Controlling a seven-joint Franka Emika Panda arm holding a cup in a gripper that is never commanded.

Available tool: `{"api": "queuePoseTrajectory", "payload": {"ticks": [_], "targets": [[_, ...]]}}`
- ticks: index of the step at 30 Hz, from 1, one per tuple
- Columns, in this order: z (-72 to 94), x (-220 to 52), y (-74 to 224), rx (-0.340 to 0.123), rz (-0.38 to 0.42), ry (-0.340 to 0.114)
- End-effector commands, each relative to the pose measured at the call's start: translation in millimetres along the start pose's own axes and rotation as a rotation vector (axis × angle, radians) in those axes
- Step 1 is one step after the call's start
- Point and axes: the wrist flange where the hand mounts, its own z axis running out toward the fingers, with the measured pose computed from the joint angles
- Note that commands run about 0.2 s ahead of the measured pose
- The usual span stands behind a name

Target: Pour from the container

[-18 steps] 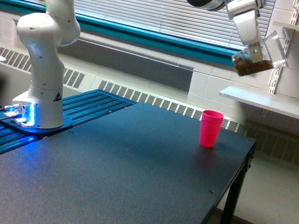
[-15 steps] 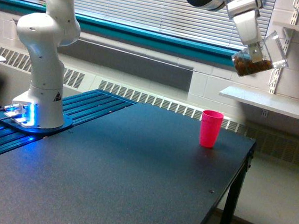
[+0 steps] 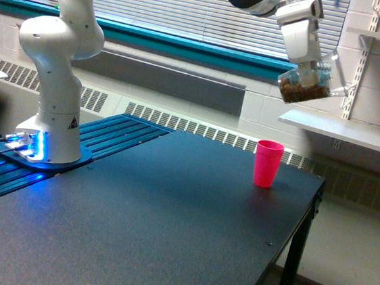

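High at the exterior view's right, well above the desk (image 3: 166, 235), your arm's hand (image 3: 308, 75) is clenched on the container (image 3: 310, 81), a small clear cup. You can see it tilted well off upright, its mouth toward the exterior view's right and its base toward the left, with brown granular bits heaped in the lower, left part of the cup. Nothing is visibly spilling from the mouth. You see the hand's fingers only partly against the clear wall, so the exact contact is hard for you to make out.

Below the container and a little to the exterior view's left, the pink cup (image 3: 268, 164) stands upright on the dark desk, near the far right corner, well apart from the container. Your arm's white base (image 3: 52, 107) stands at the exterior view's left on a blue ribbed platform (image 3: 108, 141), with a blue light glowing at its foot. Behind the desk you have a window with blinds (image 3: 184, 6), a radiator grille along the wall, and a white shelf (image 3: 344, 131) at the exterior view's right, just behind the container
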Motion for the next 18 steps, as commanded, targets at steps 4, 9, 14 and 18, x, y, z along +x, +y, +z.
{"api": "queuePoseTrajectory", "payload": {"ticks": [4, 9, 14, 18], "targets": [[-16.0, -35.4, -18.1, -0.014, -0.058, 0.002], [-22.3, -55.6, -28.0, -0.018, -0.085, 0.009], [-25.9, -75.3, -34.1, -0.016, -0.102, 0.025], [-28.1, -91.4, -40.7, -0.012, -0.113, 0.038]]}}
